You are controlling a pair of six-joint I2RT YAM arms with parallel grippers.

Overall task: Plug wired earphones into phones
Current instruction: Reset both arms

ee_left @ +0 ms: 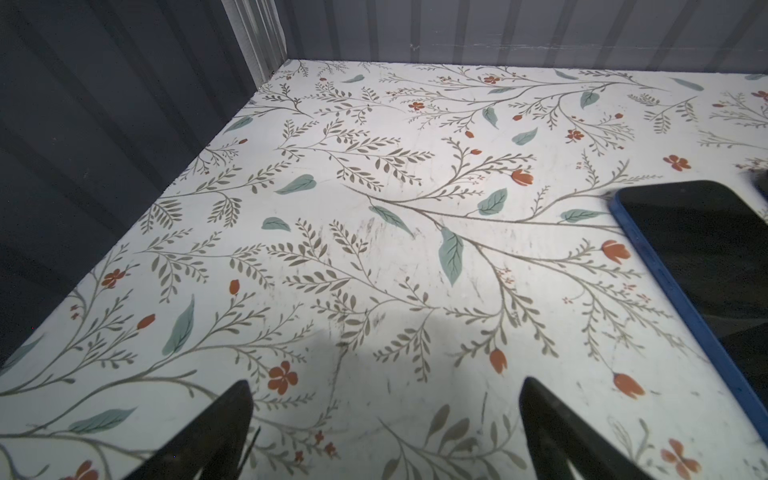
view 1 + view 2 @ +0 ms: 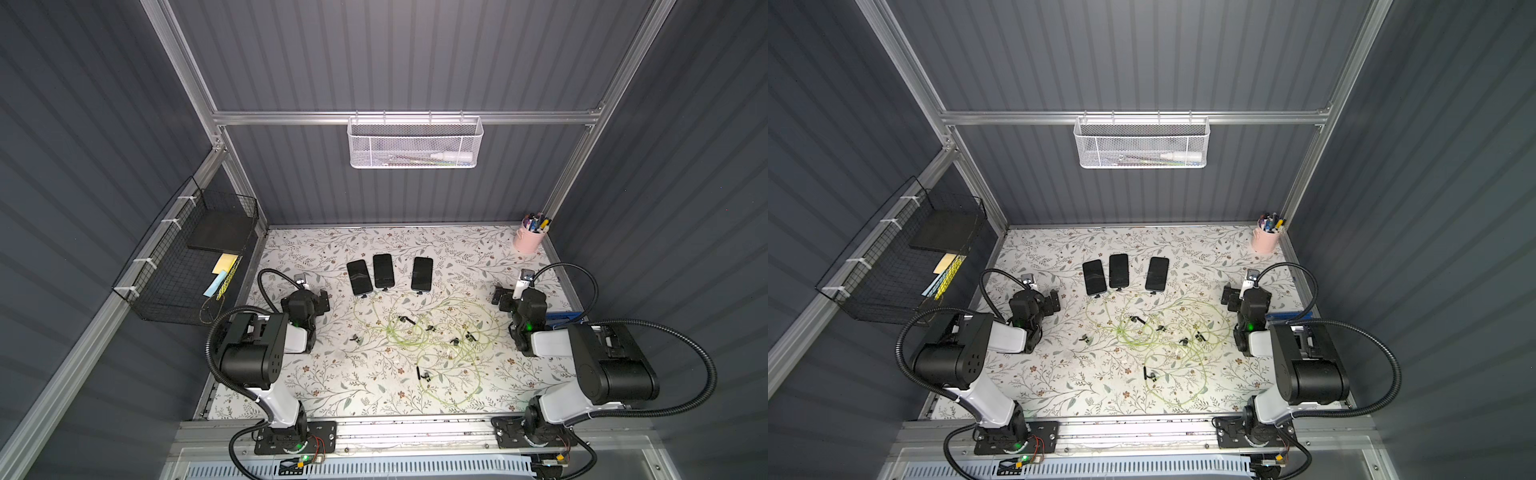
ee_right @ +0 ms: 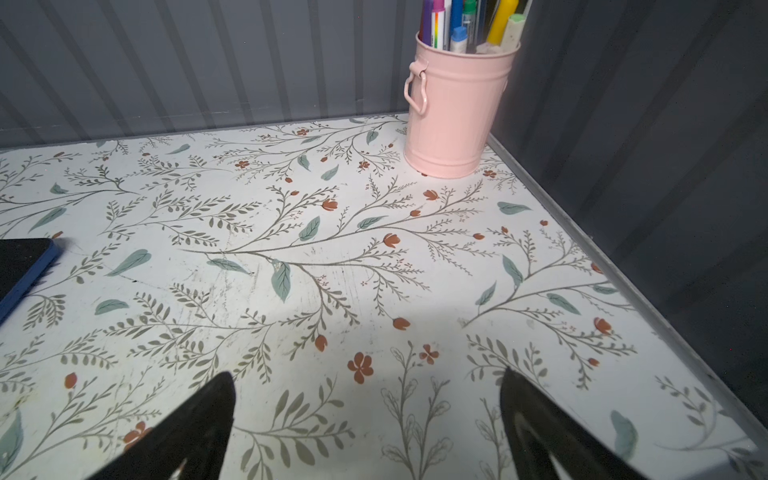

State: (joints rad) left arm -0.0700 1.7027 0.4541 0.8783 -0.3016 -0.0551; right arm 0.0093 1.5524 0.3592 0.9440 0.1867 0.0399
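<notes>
Grey panelled cell, floral-print worktop [image 2: 332,386], pink pen cup [image 3: 453,112] in the far right corner.

Three phones lie flat in a row at rear centre, screens up: left phone [image 2: 359,277], middle phone [image 2: 383,271] just beside it, right phone [image 2: 422,273] a bit apart. A blue rim shows on the phone edge in each wrist view [image 1: 648,266].

Wired earphones [image 2: 419,332] are one loose yellow-green tangle in front of the phones, mid-worktop, with black buds scattered through it. A small black plug sits right at the near short edge of each phone: [image 2: 364,296], [image 2: 385,289], [image 2: 419,292]. Cords run from there into the tangle. I can't tell from the top views whether the plugs are seated or only butted against the edge.

Left arm [image 2: 303,309] is at the left of the row and right arm [image 2: 528,307] at the right, both clear of phones and cords. Left jaws are spread wide with nothing between them, and so are the right jaws. Each wrist view shows bare worktop between the jaws, with a phone at the side.

My read: no plug is in hand, so this is either all three done or a check pending.

If any plug is loose, the next move needs one arm pinning that phone and the other pinching the plug body, lined up with the phone's long axis, then a straight push.

Risks: the phone slides on the smooth top, and tugging one cord drags the others.
</notes>
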